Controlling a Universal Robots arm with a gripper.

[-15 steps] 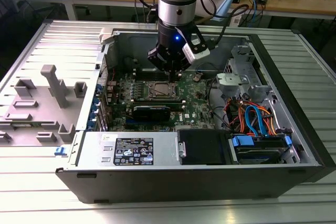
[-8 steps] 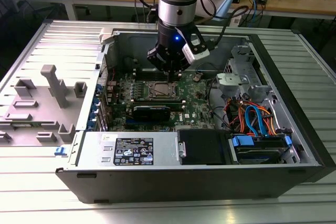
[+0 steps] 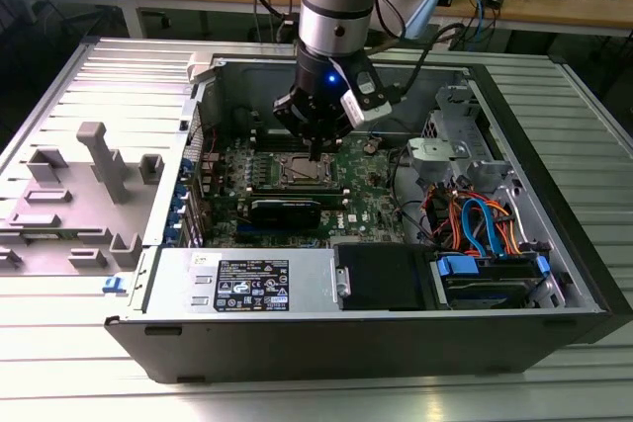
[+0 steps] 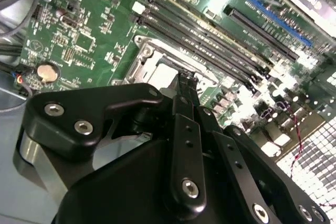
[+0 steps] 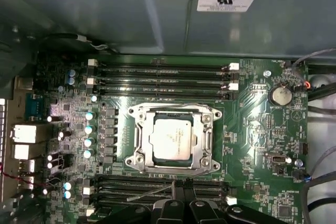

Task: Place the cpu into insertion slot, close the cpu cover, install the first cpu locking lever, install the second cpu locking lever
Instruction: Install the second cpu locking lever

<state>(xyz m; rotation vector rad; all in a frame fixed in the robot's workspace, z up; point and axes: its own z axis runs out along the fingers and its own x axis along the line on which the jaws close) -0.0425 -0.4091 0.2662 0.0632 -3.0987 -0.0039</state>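
The cpu (image 5: 172, 138) sits in the insertion slot (image 5: 137, 141), the cpu cover (image 5: 207, 139) closed around it. The gripper (image 5: 180, 186), fingers pinched together and empty, hovers beside the slot; the levers' state is unclear.

The cpu (image 5: 172, 138) has a dull, smooth silver-grey metal top. Around it, the cover (image 5: 137, 133) is bright, glossy metal. The board (image 5: 252, 129) beneath is glossy green laminate. Beside the cover, the memory slots (image 5: 163, 71) are matt black plastic. The gripper (image 4: 185, 94) is matt black with shiny metal screws.
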